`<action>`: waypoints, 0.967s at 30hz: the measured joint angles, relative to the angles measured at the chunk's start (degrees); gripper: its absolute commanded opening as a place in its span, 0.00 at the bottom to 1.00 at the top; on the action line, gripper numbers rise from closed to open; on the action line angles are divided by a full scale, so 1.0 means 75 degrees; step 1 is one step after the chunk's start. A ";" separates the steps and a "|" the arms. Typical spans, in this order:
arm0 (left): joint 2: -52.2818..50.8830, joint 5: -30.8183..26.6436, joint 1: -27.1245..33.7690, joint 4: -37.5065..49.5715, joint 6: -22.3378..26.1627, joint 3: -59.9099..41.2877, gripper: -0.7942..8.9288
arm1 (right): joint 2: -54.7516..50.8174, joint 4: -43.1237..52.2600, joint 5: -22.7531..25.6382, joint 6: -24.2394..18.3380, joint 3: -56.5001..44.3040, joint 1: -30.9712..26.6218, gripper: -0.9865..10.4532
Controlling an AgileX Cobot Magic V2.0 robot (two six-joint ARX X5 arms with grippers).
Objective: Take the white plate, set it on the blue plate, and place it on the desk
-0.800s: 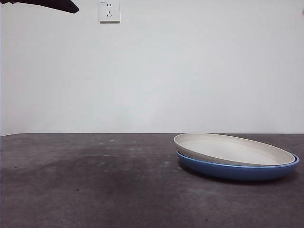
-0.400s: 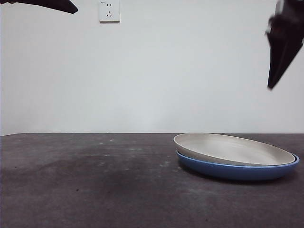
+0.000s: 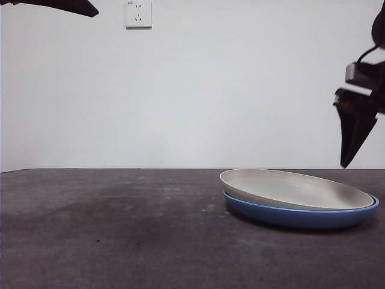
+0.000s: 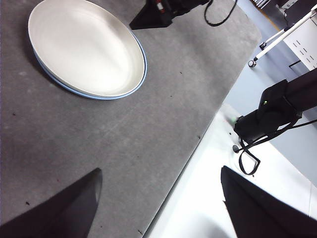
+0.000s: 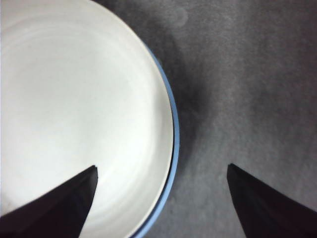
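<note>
Front view: white plate (image 3: 296,189) lies tilted in blue plate (image 3: 301,215); right gripper (image 5: 161,198) spread above its rim

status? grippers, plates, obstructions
Right gripper open, hovering above the plates' rim. Left gripper open, parked high, off to the side. White plate sits tilted on blue plate. Nothing in the way.

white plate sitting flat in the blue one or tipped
Tipped. The white plate rests on the blue plate with one edge riding higher in the front view.
</note>
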 measured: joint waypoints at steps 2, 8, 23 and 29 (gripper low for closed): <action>0.0000 0.0000 0.0000 -0.0003 0.0000 0.0000 0.47 | 0.0245 0.0134 -0.0015 0.0000 0.0000 0.0000 0.45; -0.0006 0.0000 0.0000 -0.0003 0.0012 0.0000 0.47 | 0.0851 0.0399 -0.0224 -0.0003 -0.0003 0.0000 0.37; -0.0017 0.0000 0.0000 -0.0006 0.0015 0.0000 0.47 | 0.0912 0.0609 -0.0181 0.0000 -0.0003 0.0000 0.19; -0.0017 0.0000 0.0000 -0.0023 0.0015 0.0000 0.47 | 0.0912 0.0504 -0.0111 0.0000 -0.0003 0.0000 0.17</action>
